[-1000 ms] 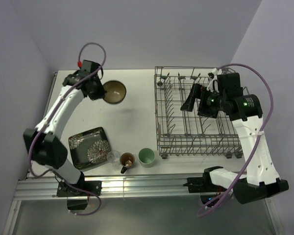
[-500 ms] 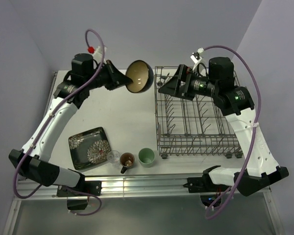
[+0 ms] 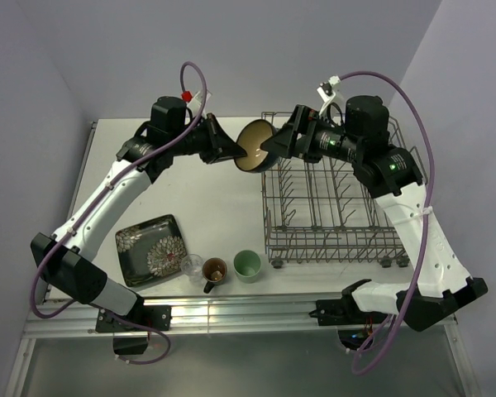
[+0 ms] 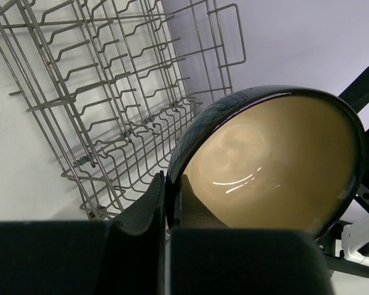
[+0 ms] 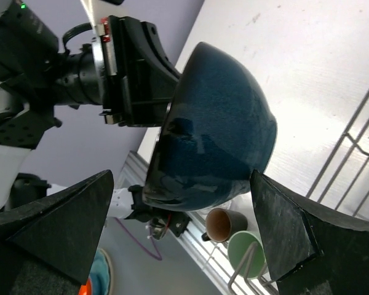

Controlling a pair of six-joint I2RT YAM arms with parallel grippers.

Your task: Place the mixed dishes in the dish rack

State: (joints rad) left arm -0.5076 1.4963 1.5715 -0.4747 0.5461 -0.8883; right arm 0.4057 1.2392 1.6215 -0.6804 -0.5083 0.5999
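Observation:
My left gripper [image 3: 231, 152] is shut on the rim of the dark bowl with tan inside [image 3: 253, 146] and holds it tilted in the air at the dish rack's [image 3: 335, 207] far left corner. In the left wrist view my fingers [image 4: 152, 206] pinch the bowl's rim [image 4: 277, 166], with the rack [image 4: 111, 92] behind. My right gripper [image 3: 274, 145] is open right beside the bowl. In the right wrist view its fingers [image 5: 61, 227] spread wide on either side of the bowl's dark blue outside [image 5: 218, 135].
The square black floral plate [image 3: 150, 248], small clear glass [image 3: 191, 265], brown mug [image 3: 214, 270] and pale green cup [image 3: 247, 265] stand in a row near the table's front edge. Mug [image 5: 224, 224] and cup [image 5: 246, 252] also show below the bowl in the right wrist view.
My left gripper lifted the bowl from the far left of the table and carried it right to the rack's corner. My right gripper swung left across the rack to meet it.

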